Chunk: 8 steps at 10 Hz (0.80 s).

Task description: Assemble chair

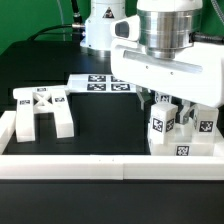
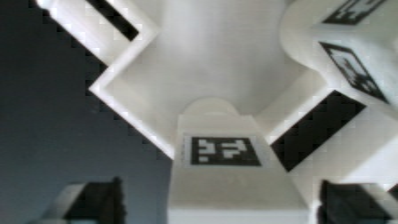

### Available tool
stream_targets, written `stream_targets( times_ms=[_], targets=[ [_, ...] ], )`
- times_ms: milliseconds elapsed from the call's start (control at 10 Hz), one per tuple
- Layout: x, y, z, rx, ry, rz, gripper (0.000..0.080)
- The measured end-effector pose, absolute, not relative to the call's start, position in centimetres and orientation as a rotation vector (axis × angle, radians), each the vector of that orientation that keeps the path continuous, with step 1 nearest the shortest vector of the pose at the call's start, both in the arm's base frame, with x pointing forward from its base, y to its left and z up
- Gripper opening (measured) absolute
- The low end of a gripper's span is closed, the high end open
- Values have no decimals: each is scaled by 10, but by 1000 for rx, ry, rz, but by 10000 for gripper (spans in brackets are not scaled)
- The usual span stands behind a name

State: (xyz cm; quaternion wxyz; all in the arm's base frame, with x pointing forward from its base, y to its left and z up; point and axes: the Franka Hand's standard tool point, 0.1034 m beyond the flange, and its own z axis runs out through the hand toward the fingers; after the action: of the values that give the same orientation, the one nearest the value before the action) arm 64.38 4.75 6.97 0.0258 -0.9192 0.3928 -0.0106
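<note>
Two fingers [image 2: 93, 200] stand wide apart, clasping nothing, astride a tagged chair part [image 2: 222, 120] (wrist view only); the exterior view shows the gripper [image 1: 157, 103] above it, cross-braced frame [image 1: 40, 110] well apart.

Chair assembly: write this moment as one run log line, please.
gripper: open above tagged chair part | cross-braced frame: lying apart, exterior view's left

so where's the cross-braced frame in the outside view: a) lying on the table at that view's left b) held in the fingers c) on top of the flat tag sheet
a: the cross-braced frame lies on the black table at the exterior view's left, apart from the arm.
</note>
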Motion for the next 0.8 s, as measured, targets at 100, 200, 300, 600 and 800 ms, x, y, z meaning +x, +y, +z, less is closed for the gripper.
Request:
stream_targets(
  times_ms=[100, 200, 300, 600, 800],
  targets=[
    [644, 47, 70, -2882, 1125, -37, 618],
    [644, 47, 70, -2996, 828, -49, 640],
    [644, 47, 69, -3021, 733, -49, 640],
    [643, 46, 68, -3097, 333, -52, 649],
    [643, 46, 68, -3116, 131, -56, 649]
  ],
)
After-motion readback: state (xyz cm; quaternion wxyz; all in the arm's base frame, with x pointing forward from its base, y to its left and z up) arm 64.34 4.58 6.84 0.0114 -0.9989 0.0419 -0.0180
